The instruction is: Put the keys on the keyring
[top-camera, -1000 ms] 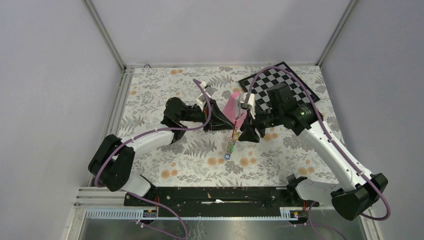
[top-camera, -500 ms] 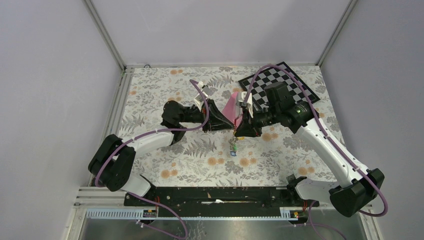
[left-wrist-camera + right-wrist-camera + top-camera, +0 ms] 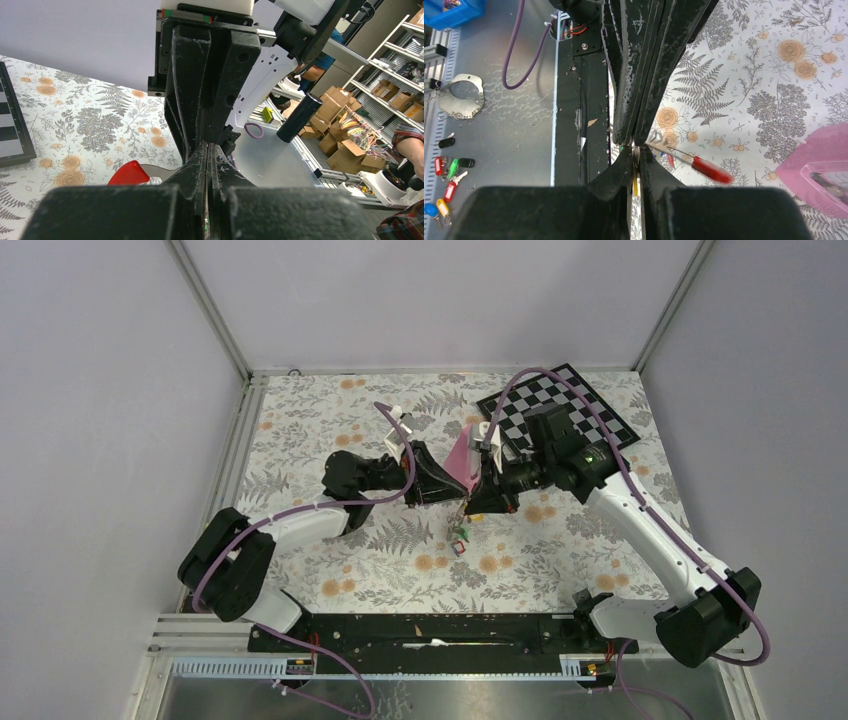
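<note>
Your keyring (image 3: 131,173) is held up between the two arms, just in front of the pink pyramid (image 3: 463,455). In the left wrist view its red bar and a bit of the grey side stick out to one side of the left gripper (image 3: 207,159), whose jaws are pressed nearly together on it. I judge it to be a stiff, fairly solid loop that will not bend or give. Grip it by the thick grey side and leave the red bar free, since that is probably the part the keys must pass. Its surfaces look smooth, so expect it to pivot in a two-finger pinch if you push hard against it.

The keys (image 3: 460,538) hang in a small coloured cluster straight below the point where the arms meet, over the floral tablecloth (image 3: 330,440). They should be light and loose, so they will likely swing with any quick move. Take them near the head, not by the dangling ends.

The right gripper (image 3: 636,162) meets the left one tip to tip, its jaws drawn tight on something thin and metallic. It looks like the top of the bunch, though the wrist view is too cramped and blurred to be sure.

Farther out, the checkerboard (image 3: 560,415) lies flat at the far right, well apart from the work.
</note>
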{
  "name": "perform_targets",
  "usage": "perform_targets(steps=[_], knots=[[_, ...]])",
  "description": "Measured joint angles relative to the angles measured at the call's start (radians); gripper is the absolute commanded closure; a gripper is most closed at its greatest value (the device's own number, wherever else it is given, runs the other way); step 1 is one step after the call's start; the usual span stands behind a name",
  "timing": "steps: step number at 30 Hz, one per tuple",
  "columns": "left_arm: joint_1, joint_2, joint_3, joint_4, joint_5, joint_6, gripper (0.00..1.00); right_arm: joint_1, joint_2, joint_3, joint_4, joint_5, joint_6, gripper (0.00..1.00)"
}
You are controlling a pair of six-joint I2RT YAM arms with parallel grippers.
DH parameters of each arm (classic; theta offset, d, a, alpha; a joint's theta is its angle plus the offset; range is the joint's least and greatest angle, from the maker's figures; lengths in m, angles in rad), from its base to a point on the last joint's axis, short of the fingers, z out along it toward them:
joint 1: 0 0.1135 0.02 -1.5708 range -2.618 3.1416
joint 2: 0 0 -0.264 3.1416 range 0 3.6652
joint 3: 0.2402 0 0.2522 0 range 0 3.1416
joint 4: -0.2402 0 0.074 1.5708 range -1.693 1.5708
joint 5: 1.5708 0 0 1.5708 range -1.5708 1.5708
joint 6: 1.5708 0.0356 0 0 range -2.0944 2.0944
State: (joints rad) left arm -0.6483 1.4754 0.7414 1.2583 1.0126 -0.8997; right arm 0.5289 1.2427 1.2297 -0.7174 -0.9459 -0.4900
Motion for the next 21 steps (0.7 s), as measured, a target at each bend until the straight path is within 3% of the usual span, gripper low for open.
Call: perform_targets(steps=[21], knots=[[-0.005,0.005,-0.011,0.023,-0.011,0.009,1.0,-0.023,-0.032,-0.003,0.011,0.005,0.02,0.95]])
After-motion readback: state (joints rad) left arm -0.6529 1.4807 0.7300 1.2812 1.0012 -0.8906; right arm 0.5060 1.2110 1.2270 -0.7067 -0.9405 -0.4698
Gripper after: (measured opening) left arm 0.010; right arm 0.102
